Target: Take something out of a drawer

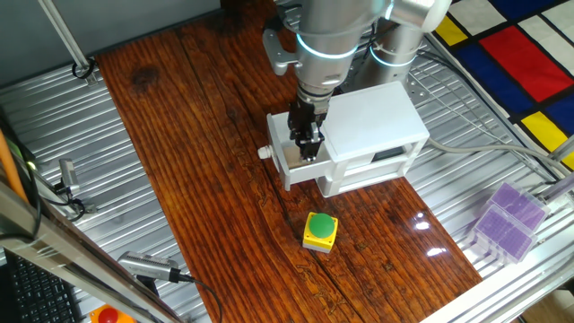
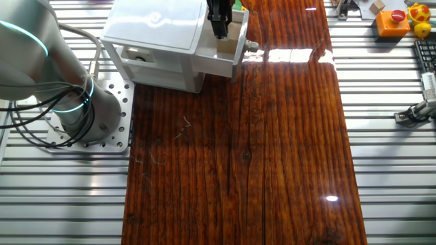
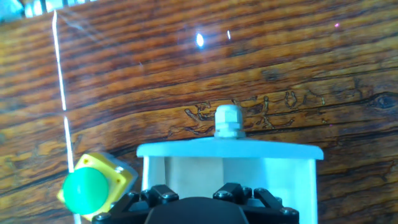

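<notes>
The white cabinet (image 1: 372, 117) stands at the right edge of the wooden table. Its upper drawer (image 1: 289, 170) is pulled out, with the round white knob (image 1: 265, 152) pointing left. My gripper (image 1: 307, 148) reaches straight down into the open drawer. In the other fixed view, the gripper (image 2: 219, 30) is also inside the drawer (image 2: 228, 61). The hand view shows the drawer's front rim (image 3: 230, 151) and knob (image 3: 228, 121), but the hand's body hides the fingertips. The tan cube does not show clearly, and I cannot tell whether the fingers are closed on it.
The yellow box with a green button (image 1: 320, 230) sits on the table in front of the drawer and shows in the hand view (image 3: 93, 183). Purple boxes (image 1: 507, 220) lie at the right edge. Toys (image 2: 390, 20) sit on the metal surround.
</notes>
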You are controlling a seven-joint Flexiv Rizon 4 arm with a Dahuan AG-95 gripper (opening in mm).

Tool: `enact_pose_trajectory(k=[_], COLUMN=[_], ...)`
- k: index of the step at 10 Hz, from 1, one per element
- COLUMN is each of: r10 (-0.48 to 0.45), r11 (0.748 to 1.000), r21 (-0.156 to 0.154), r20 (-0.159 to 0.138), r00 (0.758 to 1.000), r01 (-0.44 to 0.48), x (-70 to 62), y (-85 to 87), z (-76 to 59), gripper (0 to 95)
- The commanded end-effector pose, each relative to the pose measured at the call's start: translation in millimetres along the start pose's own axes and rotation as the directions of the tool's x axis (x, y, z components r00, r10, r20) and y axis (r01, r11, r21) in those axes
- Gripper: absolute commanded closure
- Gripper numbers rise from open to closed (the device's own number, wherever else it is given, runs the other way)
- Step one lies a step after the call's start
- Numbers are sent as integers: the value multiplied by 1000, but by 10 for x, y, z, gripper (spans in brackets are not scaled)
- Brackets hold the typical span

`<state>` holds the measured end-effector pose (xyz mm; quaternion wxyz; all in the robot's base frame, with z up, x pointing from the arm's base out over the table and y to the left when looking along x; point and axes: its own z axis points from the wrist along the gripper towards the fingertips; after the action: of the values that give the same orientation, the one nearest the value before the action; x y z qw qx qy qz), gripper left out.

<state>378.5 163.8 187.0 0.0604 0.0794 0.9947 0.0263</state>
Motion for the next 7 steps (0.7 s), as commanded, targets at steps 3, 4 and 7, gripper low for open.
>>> enact_pose_trajectory(k=[3,4,7], r10=[-6,-8,-6], r11=[1000,1000,1000], r21=[-2,-2,-2], r20=[9,9,9], r00=[1000,1000,1000], r01=[6,8,6], x=[-9,-11,-20], y=[-10,-7,10], z=[42,53,116], gripper=[380,380,190])
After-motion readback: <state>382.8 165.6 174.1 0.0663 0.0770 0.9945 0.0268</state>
